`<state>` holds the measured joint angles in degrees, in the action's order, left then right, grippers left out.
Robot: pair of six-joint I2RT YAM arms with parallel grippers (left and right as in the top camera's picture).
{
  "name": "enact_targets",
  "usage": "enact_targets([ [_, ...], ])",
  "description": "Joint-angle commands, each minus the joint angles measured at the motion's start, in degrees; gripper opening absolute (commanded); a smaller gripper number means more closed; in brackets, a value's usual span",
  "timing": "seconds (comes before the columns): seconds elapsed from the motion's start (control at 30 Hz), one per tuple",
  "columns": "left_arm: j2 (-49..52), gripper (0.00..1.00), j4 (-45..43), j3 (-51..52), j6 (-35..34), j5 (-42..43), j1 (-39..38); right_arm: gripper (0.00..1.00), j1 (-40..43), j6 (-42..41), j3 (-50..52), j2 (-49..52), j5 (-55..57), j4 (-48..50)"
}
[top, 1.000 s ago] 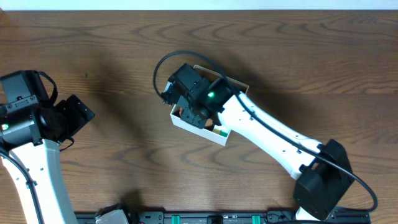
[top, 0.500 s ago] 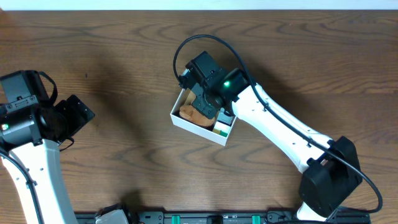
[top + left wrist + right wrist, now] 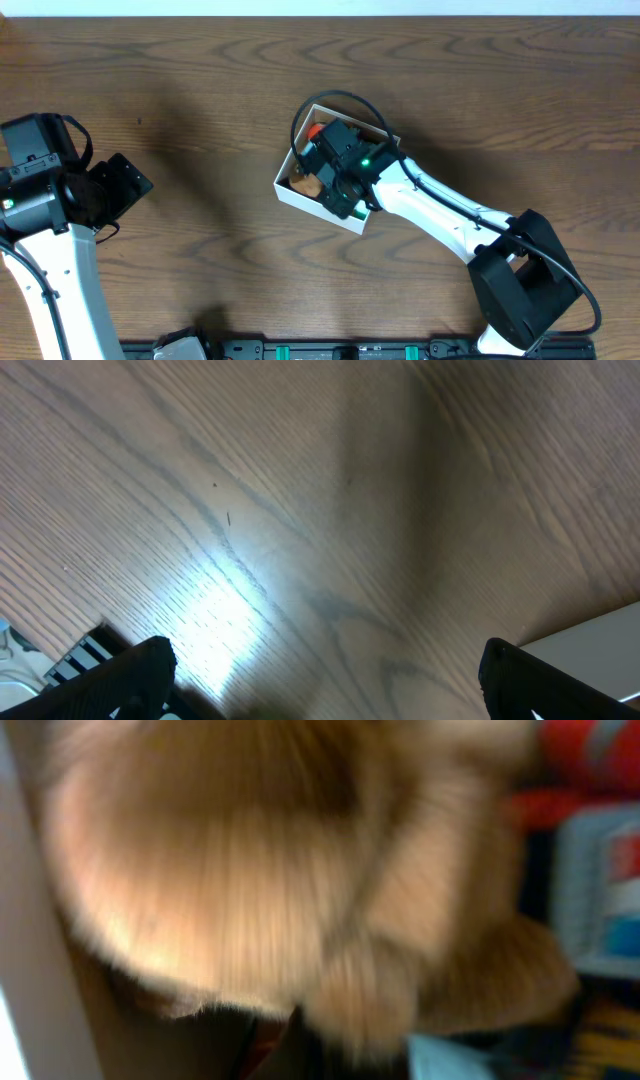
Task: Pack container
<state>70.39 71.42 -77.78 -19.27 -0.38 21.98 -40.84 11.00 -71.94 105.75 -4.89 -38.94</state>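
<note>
The container [image 3: 300, 198] is a small white-walled box at the table's middle. My right gripper [image 3: 336, 170] is down inside it, its fingers hidden under the wrist. A tan furry toy [image 3: 303, 184] lies in the box's left part and fills the right wrist view [image 3: 250, 870], very close and blurred. A red toy [image 3: 316, 130] shows at the far corner, and in the right wrist view [image 3: 585, 760]. A green piece [image 3: 357, 211] shows at the near right wall. My left gripper [image 3: 125, 185] is open and empty over bare wood at the far left, also in the left wrist view [image 3: 320, 670].
The wooden table [image 3: 200, 90] lies all around the box. A blue item [image 3: 600, 890] lies beside the furry toy in the box. A black rail [image 3: 330, 350] runs along the front edge. A pale surface [image 3: 590, 645] shows at the left wrist view's lower right.
My right wrist swung off the box's left half towards its far right side, baring the furry toy, then came down over the box's middle. The red toy now shows. The left arm has not moved.
</note>
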Motion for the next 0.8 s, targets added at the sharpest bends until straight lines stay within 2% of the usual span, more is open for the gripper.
enact_targets([
  [0.0, -0.2, 0.98, 0.2, -1.2, 0.1, -0.2, 0.2, 0.01, 0.0, -0.7, 1.1, -0.6, -1.3, 0.4],
  [0.27, -0.2, 0.98, 0.2, -1.2, 0.1, -0.2, 0.2, 0.03, 0.0, -0.7, -3.7, -2.4, 0.4, -1.1],
  [0.5, -0.2, 0.98, 0.2, -1.2, 0.1, -0.2, 0.2, 0.04, 0.0, 0.4, -9.6, -7.8, 5.6, -5.5],
  [0.77, -0.2, 0.98, 0.2, -1.2, 0.1, -0.2, 0.2, 0.04, 0.0, 0.4, -9.9, -10.1, 5.6, -6.8],
])
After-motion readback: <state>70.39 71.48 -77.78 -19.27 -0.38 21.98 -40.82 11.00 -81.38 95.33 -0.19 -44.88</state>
